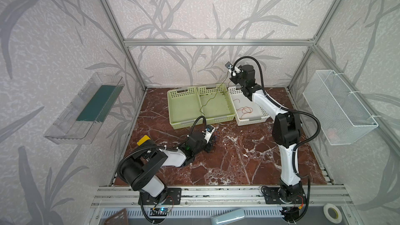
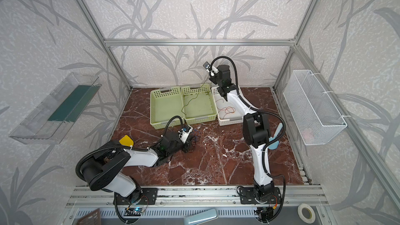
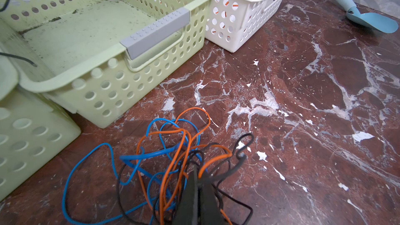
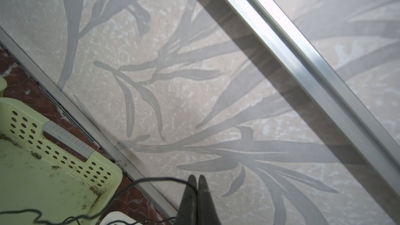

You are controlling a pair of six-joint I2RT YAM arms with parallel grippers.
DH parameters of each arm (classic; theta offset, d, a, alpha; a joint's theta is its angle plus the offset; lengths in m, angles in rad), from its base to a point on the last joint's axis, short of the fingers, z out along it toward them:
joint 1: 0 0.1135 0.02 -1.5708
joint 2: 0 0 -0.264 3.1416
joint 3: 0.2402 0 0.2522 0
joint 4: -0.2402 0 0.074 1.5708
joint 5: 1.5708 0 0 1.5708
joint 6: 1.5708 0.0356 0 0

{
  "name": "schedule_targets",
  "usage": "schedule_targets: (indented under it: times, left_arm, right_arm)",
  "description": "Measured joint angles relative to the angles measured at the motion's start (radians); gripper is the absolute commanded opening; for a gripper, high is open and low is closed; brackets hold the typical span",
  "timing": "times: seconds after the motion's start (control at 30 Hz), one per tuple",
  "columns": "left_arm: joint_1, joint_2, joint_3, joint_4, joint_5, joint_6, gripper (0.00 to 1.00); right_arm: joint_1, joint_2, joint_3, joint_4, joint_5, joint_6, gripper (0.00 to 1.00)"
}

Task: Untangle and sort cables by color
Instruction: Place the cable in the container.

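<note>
Nearest: left arm (image 1: 173, 156) is reaching low across the bench (image 1: 238, 165). The left jaws are pressing together, tips buried in the tangle (image 3: 173, 159). Blue strands (image 3: 86, 159), orange strands (image 3: 184, 139) and dark strands (image 3: 244, 146) are looping round the tips; cannot tell which strand, if any, is being pinched. The tangle is lying on the bench just in front of the green baskets, not touching their walls

Middle: three baskets are sitting side by side, left green basket (image 1: 171, 109), middle green basket (image 1: 223, 117) and white basket (image 1: 253, 121), the last holding orange cables (image 1: 245, 110)

Far: right arm (image 1: 266, 102) is reaching high above the far end of the baskets. The right jaws are pinching the dark cable (image 4: 162, 178) near one end. The cable is hanging from the jaws down and toward the near side, its long axis slanting steeply. Its lower end is trailing over the middle green basket's floor, close to the near wall, and it appears to be free of the tangle

Judgement: delivery of the dark cable seems to be under way. The move is turning on one relation: the cable's length is lying below and to the left of the right jaws, over the middle green basket. The white basket is sitting more directly under the wrist. So shifting left and lowering before letting go looks wise
</note>
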Motion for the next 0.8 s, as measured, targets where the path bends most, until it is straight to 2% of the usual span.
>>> schedule_targets:
  times: [0.27, 0.53, 0.8]
  left_arm:
    - [0.0, 0.0, 0.0, -0.001, 0.0, 0.0, 0.0]
    - [0.0, 0.0, 0.0, -0.002, -0.002, 0.0, 0.0]
    - [-0.003, 0.004, 0.003, -0.001, -0.003, -0.003, 0.0]
  right_arm:
    - [-0.01, 0.008, 0.126, -0.072, 0.035, -0.028, 0.0]
    - [-0.037, 0.008, 0.144, -0.097, 0.039, -0.034, 0.0]
    - [-0.013, 0.007, 0.144, -0.113, -0.082, -0.079, 0.0]
